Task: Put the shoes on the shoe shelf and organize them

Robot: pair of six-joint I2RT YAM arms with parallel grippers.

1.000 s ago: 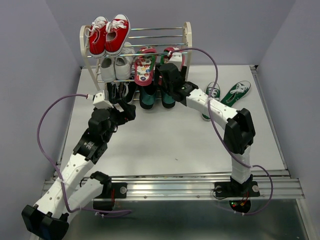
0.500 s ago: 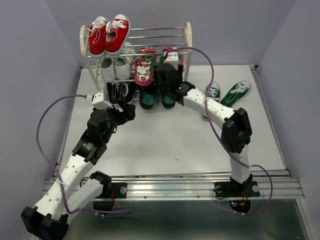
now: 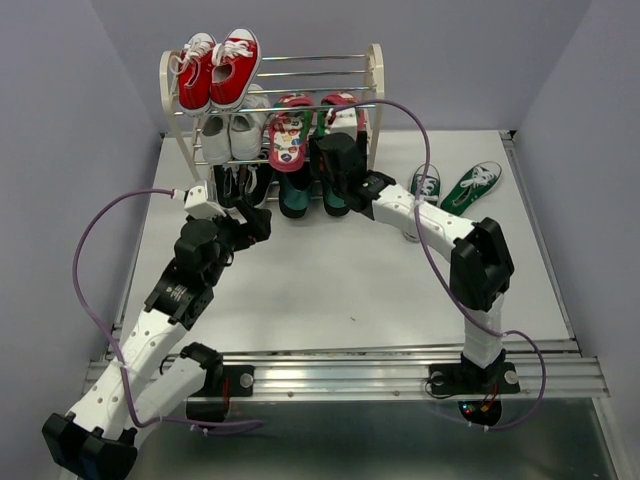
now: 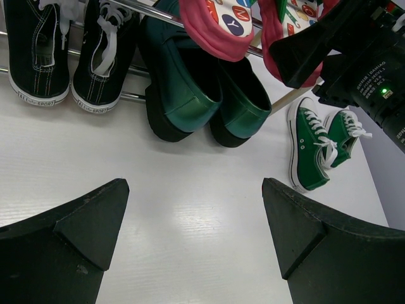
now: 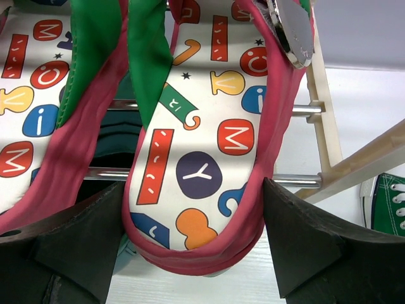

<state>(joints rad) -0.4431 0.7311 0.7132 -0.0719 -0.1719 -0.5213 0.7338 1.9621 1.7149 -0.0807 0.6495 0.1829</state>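
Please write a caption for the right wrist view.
Open right hand flanks the red flip-flop resting on the shoe shelf.

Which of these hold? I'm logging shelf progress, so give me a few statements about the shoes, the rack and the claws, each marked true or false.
1. The green sneakers with white laces lie on the white table, off the three-tier rack with cream side frames and chrome rods. True.
2. The red lace-up sneakers sit on the bottom tier. False: they are on the top tier.
3. The dark teal slip-ons stand beside the black sneakers at the bottom tier. True.
4. The left claw is shut on a black sneaker. False: it is open, holding nothing.
5. The red flip-flops with green straps lie on the table. False: they rest on the rack's rods, one between the open right claw fingers.
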